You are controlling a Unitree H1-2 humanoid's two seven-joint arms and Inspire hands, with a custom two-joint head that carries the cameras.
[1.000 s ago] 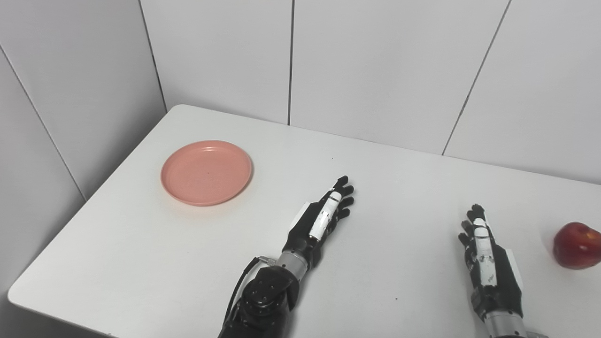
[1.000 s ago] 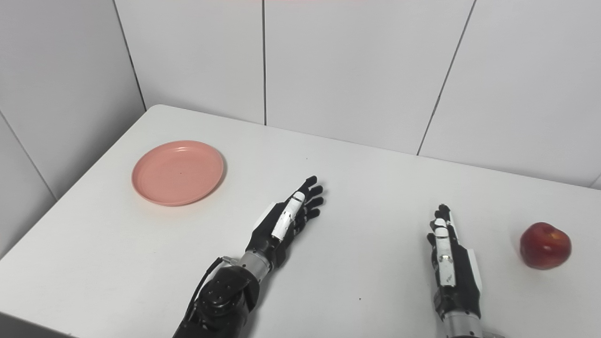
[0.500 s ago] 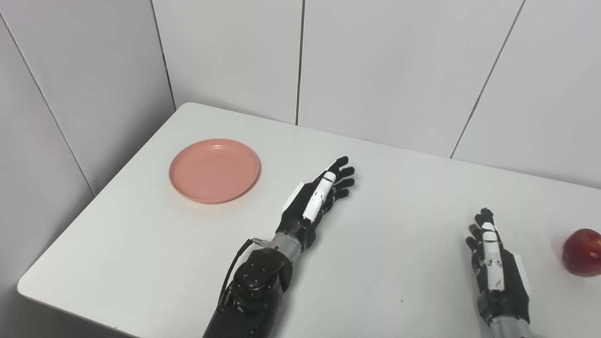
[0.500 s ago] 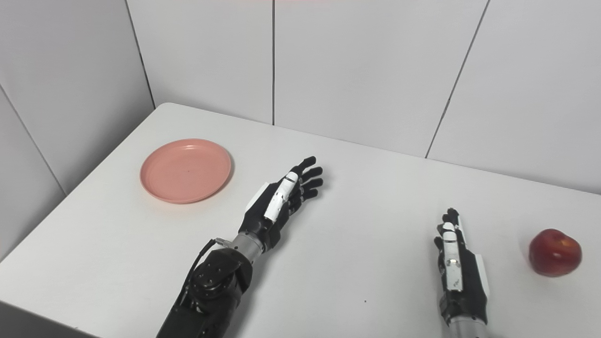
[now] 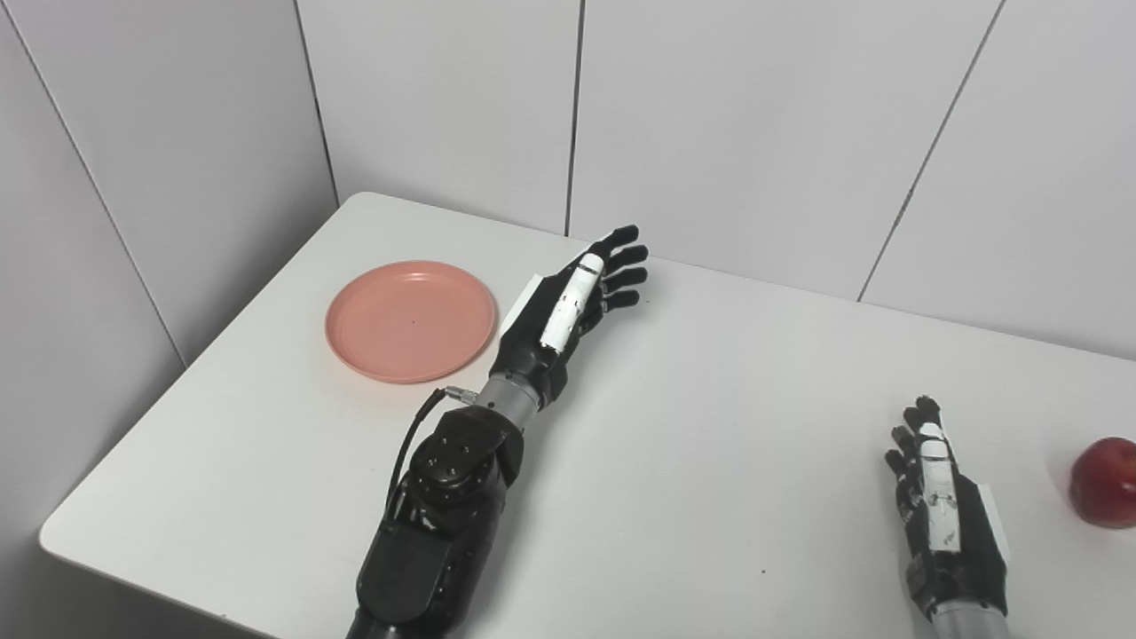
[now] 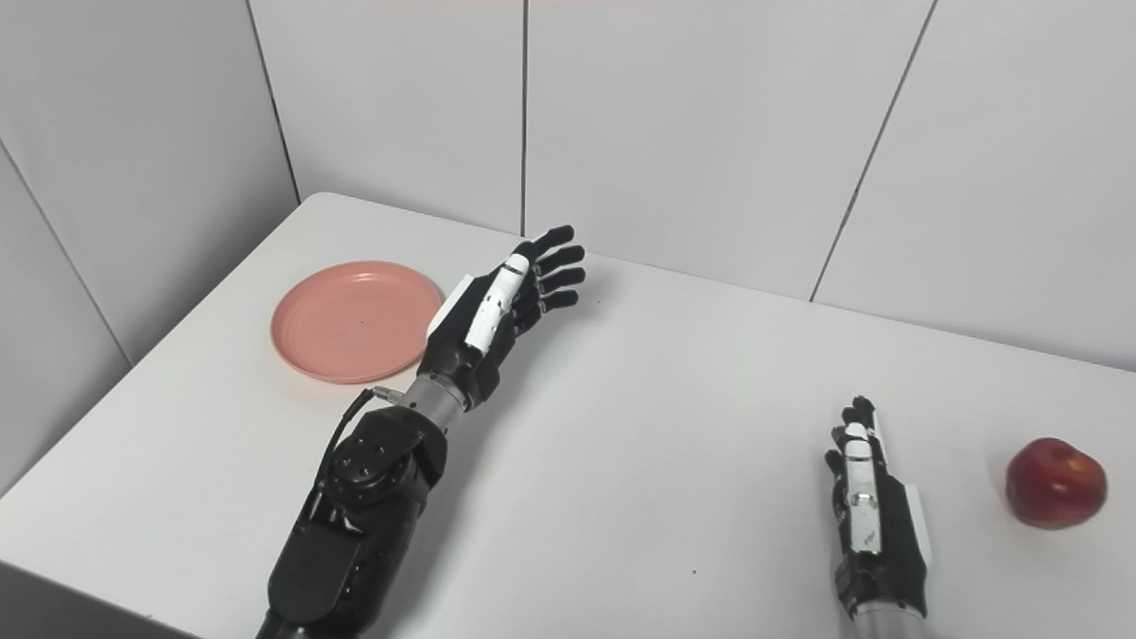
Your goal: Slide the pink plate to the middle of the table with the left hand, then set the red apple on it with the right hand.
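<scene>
Left eye view gives me the white table (image 5: pixel 710 426) from above, its rounded far-left corner tucked into the meeting of two grey panelled walls (image 5: pixel 728 133). I see the pink plate (image 5: pixel 410 320) lying flat near that far-left corner, close to the left edge and a little in from the back edge, with nothing on it. My left hand (image 5: pixel 568 306) is raised over the table just to the right of the plate, palm on edge, fingers spread and stretched toward the back wall, holding nothing; I cannot tell whether its wrist side touches the plate's rim, since the two overlap from here. The left forearm (image 5: pixel 444 497) runs back to the near edge.

From the plate's right side a broad bare stretch of tabletop runs across the middle, with only a few tiny dark specks on it.

My right hand (image 6: pixel 874 519) lies low near the front-right, fingers straight and slightly parted, pointing away from me, empty. The red apple (image 6: pixel 1056 483) sits on the table to its right, clearly apart from the hand and close to the right edge of the picture; in the left eye view the frame cuts it off.
</scene>
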